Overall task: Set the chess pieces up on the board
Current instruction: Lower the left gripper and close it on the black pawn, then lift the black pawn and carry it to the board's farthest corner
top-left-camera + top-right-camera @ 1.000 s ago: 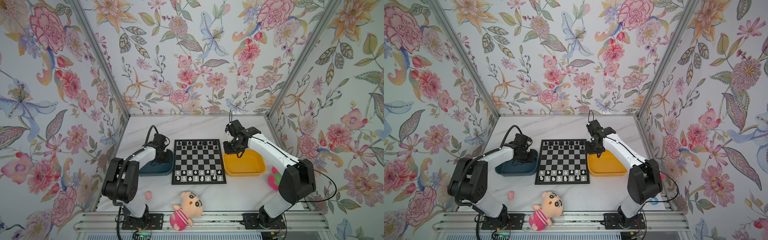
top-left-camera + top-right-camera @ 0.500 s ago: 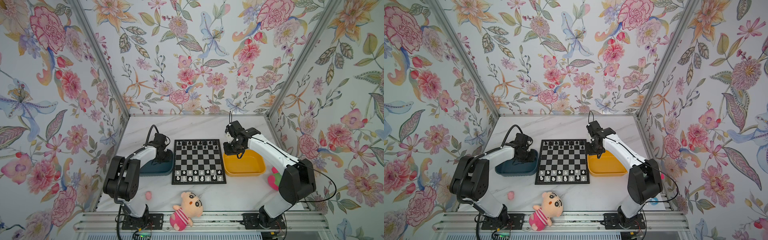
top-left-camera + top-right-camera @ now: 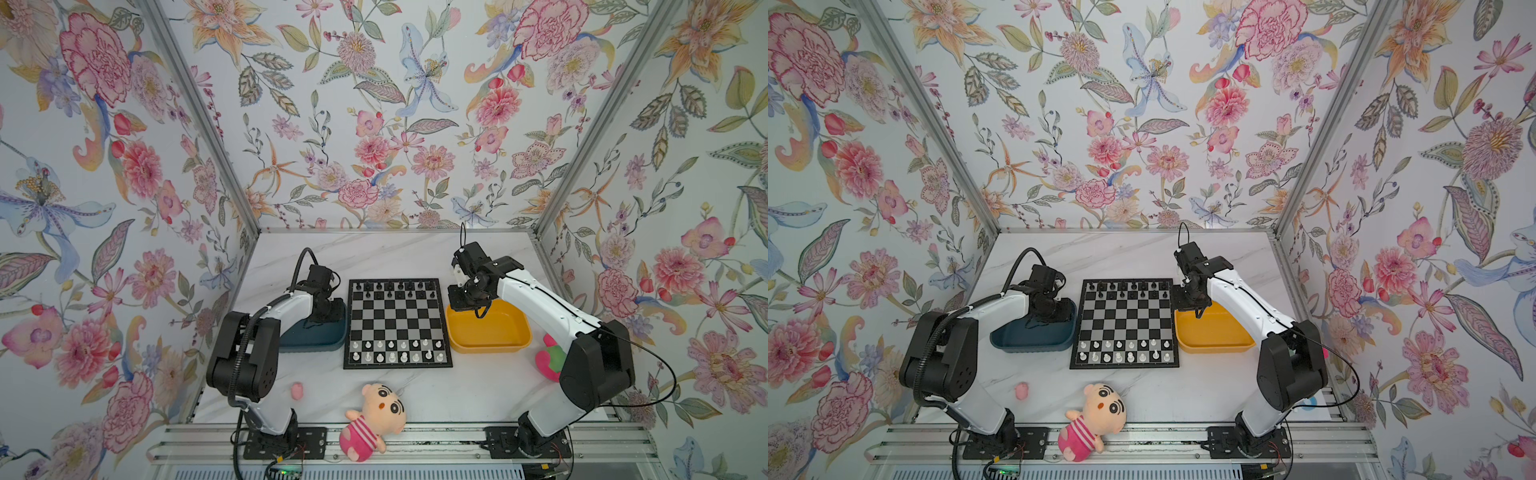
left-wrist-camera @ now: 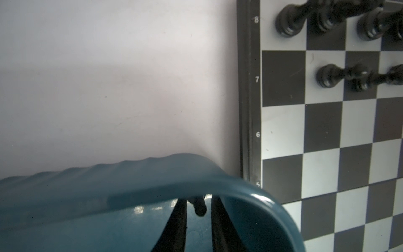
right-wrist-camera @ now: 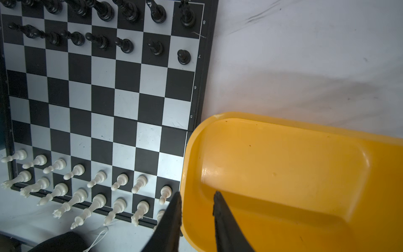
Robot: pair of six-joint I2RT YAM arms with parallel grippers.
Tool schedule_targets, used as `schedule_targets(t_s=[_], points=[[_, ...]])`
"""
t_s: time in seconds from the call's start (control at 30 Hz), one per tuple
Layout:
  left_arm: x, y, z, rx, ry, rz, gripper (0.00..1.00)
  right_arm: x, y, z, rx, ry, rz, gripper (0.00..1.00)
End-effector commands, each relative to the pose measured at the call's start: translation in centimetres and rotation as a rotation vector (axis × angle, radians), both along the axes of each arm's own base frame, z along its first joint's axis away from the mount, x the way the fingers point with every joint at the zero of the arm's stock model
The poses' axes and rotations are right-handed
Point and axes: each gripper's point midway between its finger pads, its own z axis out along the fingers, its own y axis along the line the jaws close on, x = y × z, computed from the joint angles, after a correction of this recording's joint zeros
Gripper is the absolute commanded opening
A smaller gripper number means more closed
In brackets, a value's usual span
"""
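Note:
The board (image 3: 397, 322) lies mid-table, with black chess pieces (image 3: 392, 286) on its two far rows and white ones (image 3: 395, 351) on its two near rows. My left gripper (image 3: 327, 314) reaches down into the blue tray (image 3: 316, 336). In the left wrist view its jaws (image 4: 198, 201) stand narrowly open on either side of one black piece (image 4: 199, 208). A thin gap shows on each side, and the tray rim hides the tips. My right gripper (image 3: 460, 306) hangs open over the yellow tray's (image 3: 490, 332) far corner and holds nothing (image 5: 197, 194).
A plush doll (image 3: 374, 419) lies at the table's front edge, with a small pink toy (image 3: 296, 390) to its left. A red and green plush (image 3: 548, 361) sits by the right arm's base. Both trays flank the board closely.
The left gripper's jaws have narrowed around the black piece in the blue tray. The right arm has not moved.

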Motion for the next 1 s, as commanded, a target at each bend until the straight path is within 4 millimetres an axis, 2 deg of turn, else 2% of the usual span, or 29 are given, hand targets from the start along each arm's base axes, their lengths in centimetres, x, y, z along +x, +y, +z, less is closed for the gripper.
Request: schedule_targets(t_s=[0.0,0.37,0.73,0.87,0.97], points=[[0.6,0.2,-0.2,-0.001,0.007,-0.004,0.22,-0.3,-0.4,0.4,0.007,-0.010,-0.019,0.28],[0.8,0.1,-0.5,-0.001,0.012,-0.005,0.19,-0.2,-0.3,0.2,0.011,-0.009,-0.021,0.28],[0.8,0.1,-0.4,0.006,0.017,-0.010,0.09,-0.2,-0.3,0.1,0.012,-0.008,-0.020,0.28],[0.9,0.4,0.1,0.021,0.011,-0.007,0.00,-0.2,-0.2,0.0,0.015,-0.005,-0.019,0.28],[0.9,0.5,0.9,0.035,-0.002,-0.007,0.00,-0.2,-0.2,0.0,0.018,-0.009,-0.018,0.28]])
